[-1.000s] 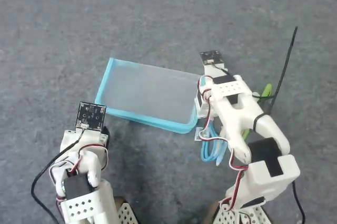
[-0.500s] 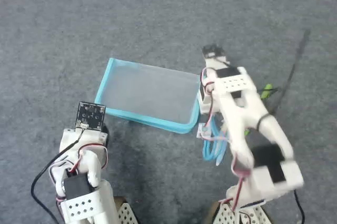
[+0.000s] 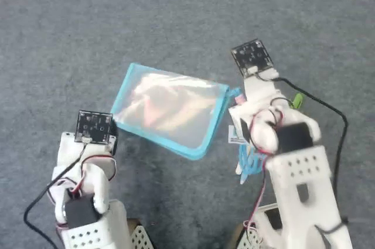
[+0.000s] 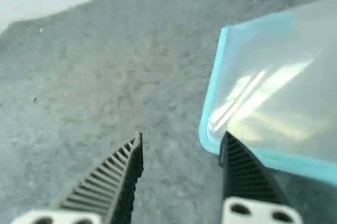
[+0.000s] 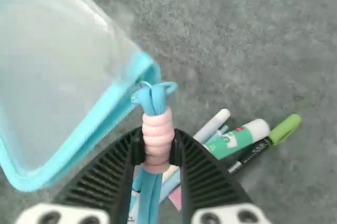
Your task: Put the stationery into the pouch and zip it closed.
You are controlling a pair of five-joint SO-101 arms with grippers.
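Over the left-middle part of the grey carpeted worktop (image 3: pixel 58 38), the left gripper (image 4: pixel 181 145) has its two ribbed fingers spread apart with nothing between them. It is just short of the pouch's near-left corner.

The pouch (image 3: pixel 170 111) is translucent with turquoise edging and sits about mid-worktop, skewed to the worktop's edges. Light glares off its face. Whether its zip is open cannot be told.

At the pouch's right end, the right gripper (image 5: pixel 157 137) is clamped on a ribbed pink bead (image 5: pixel 156 140). The bead is threaded on the blue zip-pull cord (image 5: pixel 152 95), which loops out of the pouch's corner.

Right of that, toward the near-right part of the worktop, the stationery lies outside the pouch in a loose bunch. It includes a white pen (image 5: pixel 210 124), a green-and-white glue stick (image 5: pixel 239 134) and a black marker with a green cap (image 5: pixel 268 139), which touch or overlap one another.
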